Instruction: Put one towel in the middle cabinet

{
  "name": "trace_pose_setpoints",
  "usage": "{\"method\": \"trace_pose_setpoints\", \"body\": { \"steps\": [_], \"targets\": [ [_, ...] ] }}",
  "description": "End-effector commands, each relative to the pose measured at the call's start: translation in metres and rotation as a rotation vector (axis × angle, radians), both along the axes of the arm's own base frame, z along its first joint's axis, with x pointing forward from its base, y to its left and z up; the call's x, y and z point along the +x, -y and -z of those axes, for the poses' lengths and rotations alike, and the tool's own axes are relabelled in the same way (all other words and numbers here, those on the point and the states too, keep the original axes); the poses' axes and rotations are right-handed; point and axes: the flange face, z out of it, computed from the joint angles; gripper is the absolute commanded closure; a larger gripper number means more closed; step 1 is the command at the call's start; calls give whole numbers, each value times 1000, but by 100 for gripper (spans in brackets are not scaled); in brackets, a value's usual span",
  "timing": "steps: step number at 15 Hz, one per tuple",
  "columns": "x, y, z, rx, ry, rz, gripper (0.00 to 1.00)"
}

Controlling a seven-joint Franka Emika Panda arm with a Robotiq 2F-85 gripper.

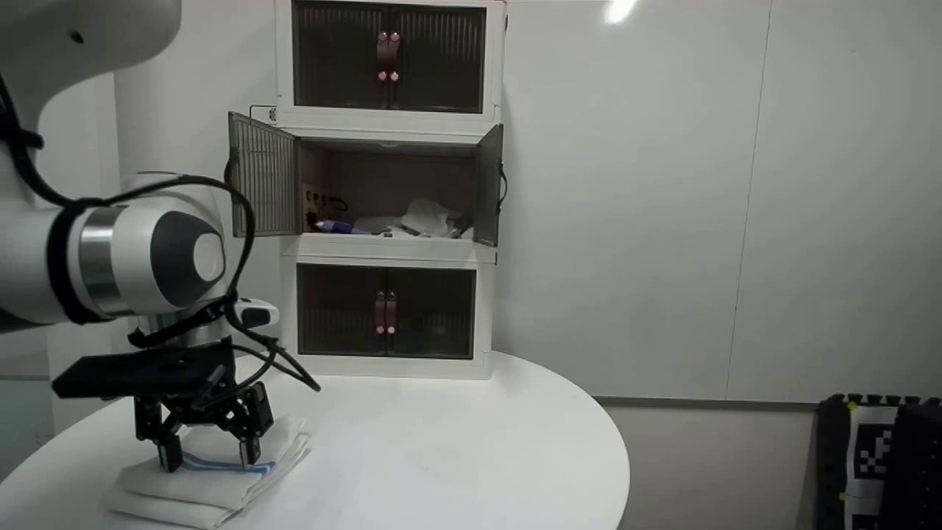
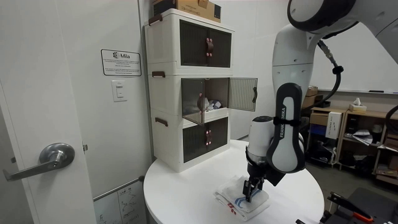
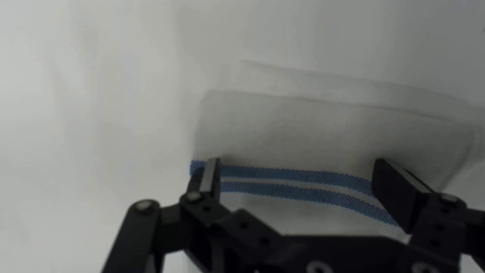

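Note:
The white towel (image 1: 184,482) with blue stripes lies folded on the round table, on top of another folded white cloth (image 2: 231,209) with red marks. The towel also shows in an exterior view (image 2: 231,189) and in the wrist view (image 3: 303,140). My gripper (image 1: 210,455) points down over the towel, its fingertips at or just above the cloth, wide apart with the stripes between them. It also shows in the wrist view (image 3: 295,176). Nothing is pinched. Contact with the cloth cannot be told. The middle cabinet (image 1: 397,250) has both doors swung open; it also shows in an exterior view (image 2: 164,93).
Inside the middle cabinet lie a white crumpled cloth (image 1: 428,217) and a purple-blue item (image 1: 338,227). Its open doors (image 1: 266,177) stick out on both sides. The top unit (image 1: 390,116) and bottom unit (image 1: 390,366) are shut. All stand on the white table (image 1: 441,442).

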Motion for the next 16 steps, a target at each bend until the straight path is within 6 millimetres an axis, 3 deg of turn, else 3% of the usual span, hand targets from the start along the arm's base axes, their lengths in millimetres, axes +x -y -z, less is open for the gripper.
{"method": "trace_pose_setpoints", "body": {
  "steps": [1, 2, 4, 13, 16],
  "targets": [
    [15, -4, 24, 11, 18, 13, 2],
    [16, -3, 28, 12, 19, 13, 26],
    [18, -3, 33, 13, 18, 7, 31],
    [16, 10, 25, 21, 36, 23, 98],
    [14, 16, 15, 52, 53, 51, 100]
  ]
}}
